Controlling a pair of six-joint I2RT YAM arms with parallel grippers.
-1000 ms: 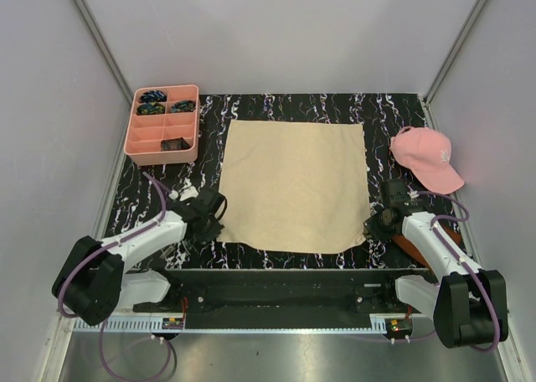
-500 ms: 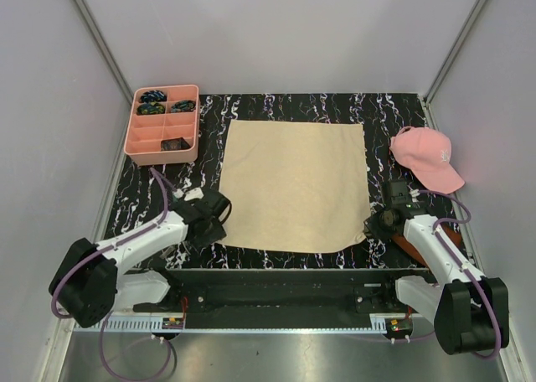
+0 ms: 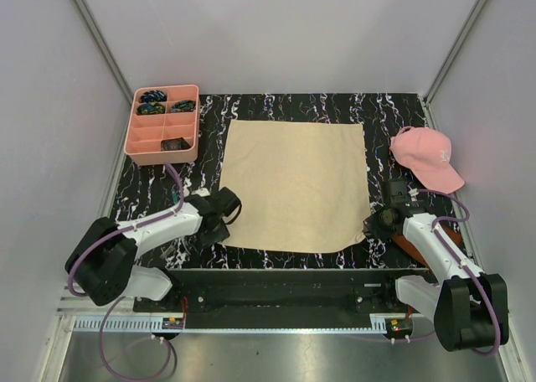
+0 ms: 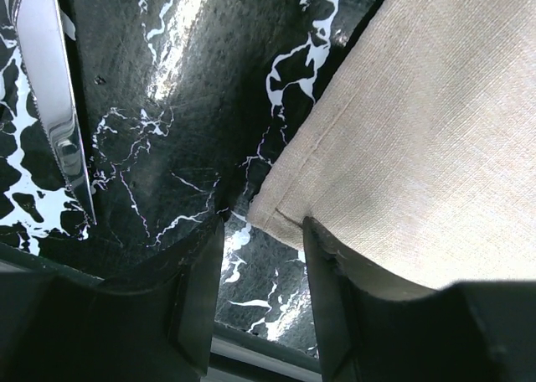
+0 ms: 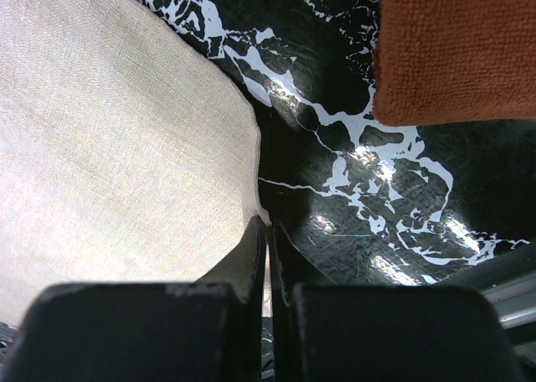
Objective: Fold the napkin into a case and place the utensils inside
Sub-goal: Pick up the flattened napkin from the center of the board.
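Sliding in since a second ago, my left pincer (image 4: 264,231) now stands spread, with the near-left corner of the napkin (image 4: 402,131) between its fingers. My right pincer (image 5: 268,224) is pressed together, pinching the near-right corner. Beyond them the beige cloth lies flat on the bench (image 3: 285,105). I judge no fold has been made yet, and a knife (image 4: 54,105) waits to the left.
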